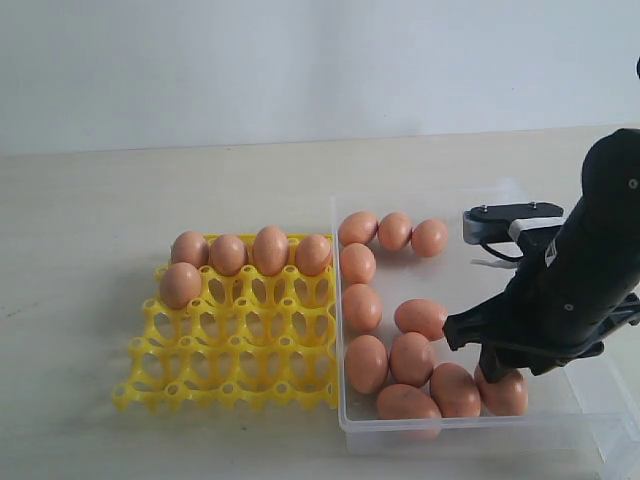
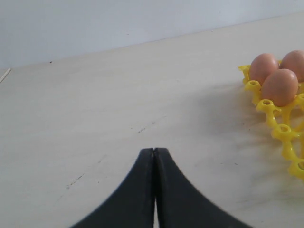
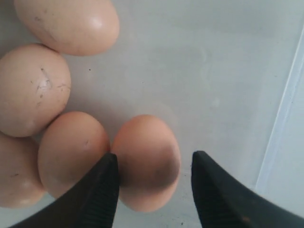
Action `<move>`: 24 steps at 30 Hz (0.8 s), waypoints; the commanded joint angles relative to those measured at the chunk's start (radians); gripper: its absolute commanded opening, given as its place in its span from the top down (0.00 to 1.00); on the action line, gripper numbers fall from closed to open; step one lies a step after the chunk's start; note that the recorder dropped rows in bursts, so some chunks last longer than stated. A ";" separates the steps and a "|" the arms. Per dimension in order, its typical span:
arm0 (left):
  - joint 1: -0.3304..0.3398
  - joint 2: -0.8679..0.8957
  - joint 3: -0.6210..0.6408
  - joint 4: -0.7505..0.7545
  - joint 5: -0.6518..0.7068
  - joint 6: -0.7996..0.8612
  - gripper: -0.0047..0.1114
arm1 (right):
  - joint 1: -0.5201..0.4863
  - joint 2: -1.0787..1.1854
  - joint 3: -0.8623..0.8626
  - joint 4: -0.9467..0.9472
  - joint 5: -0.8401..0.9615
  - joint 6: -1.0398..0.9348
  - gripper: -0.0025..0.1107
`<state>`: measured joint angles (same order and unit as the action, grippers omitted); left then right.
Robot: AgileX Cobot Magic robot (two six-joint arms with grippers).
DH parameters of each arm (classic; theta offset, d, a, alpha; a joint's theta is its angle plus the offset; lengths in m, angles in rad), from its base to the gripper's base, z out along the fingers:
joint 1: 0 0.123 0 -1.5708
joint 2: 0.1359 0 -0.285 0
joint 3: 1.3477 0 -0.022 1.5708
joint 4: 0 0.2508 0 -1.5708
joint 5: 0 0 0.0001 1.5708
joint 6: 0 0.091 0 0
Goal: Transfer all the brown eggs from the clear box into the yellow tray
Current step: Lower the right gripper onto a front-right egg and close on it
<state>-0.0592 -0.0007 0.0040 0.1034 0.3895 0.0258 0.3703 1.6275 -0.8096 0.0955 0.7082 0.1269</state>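
Observation:
The yellow tray (image 1: 240, 360) holds a back row of brown eggs (image 1: 270, 250) plus one egg (image 1: 181, 285) in the second row's left cup. To its right the clear box (image 1: 450, 428) holds several more eggs (image 1: 412, 358). My right gripper (image 3: 154, 156) is open low in the box's near right part, its fingers either side of one egg (image 3: 146, 161) that lies against a neighbouring egg (image 3: 71, 152). In the exterior view the black right arm (image 1: 570, 290) covers only the top of that egg (image 1: 508, 393). My left gripper (image 2: 154, 151) is shut and empty above bare table, left of the tray (image 2: 285, 137).
The box's side wall (image 3: 280, 128) runs close beside the right gripper's outer finger. The light wooden table (image 1: 150, 180) spreads around the tray and the box, with a white wall behind. The left arm is outside the exterior view.

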 commanded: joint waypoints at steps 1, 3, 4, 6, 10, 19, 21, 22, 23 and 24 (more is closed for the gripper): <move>0.002 0.001 -0.004 -0.002 -0.009 -0.003 0.96 | 0.002 -0.009 0.018 0.004 -0.032 -0.003 0.56; 0.002 0.001 -0.004 -0.002 -0.009 -0.003 0.96 | 0.002 -0.009 0.018 0.004 -0.045 -0.003 0.56; 0.002 0.001 -0.004 -0.002 -0.009 -0.003 0.96 | 0.002 -0.009 0.018 0.009 -0.056 -0.006 0.56; 0.002 0.001 -0.004 -0.002 -0.009 -0.003 0.96 | 0.002 -0.009 0.018 0.029 -0.073 -0.020 0.56; 0.002 0.001 -0.004 -0.002 -0.009 -0.003 0.96 | 0.002 -0.009 0.018 0.029 -0.091 -0.023 0.56; 0.002 0.001 -0.004 -0.002 -0.009 -0.003 0.96 | 0.002 -0.009 0.018 0.029 -0.087 -0.032 0.49; 0.002 0.001 -0.004 -0.002 -0.009 -0.003 0.96 | 0.002 -0.009 0.018 0.029 -0.087 -0.032 0.43; 0.002 0.001 -0.004 -0.002 -0.009 -0.003 0.96 | 0.002 -0.009 0.018 0.029 -0.087 -0.032 0.42; 0.002 0.001 -0.004 -0.002 -0.009 -0.003 0.96 | 0.002 -0.009 0.018 0.029 -0.087 -0.032 0.42; 0.002 0.001 -0.004 -0.002 -0.009 -0.003 0.96 | 0.002 -0.009 0.018 0.029 -0.087 -0.032 0.43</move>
<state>-0.0592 -0.0007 0.0040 0.1034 0.3895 0.0258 0.3703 1.6258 -0.7969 0.1234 0.6287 0.1044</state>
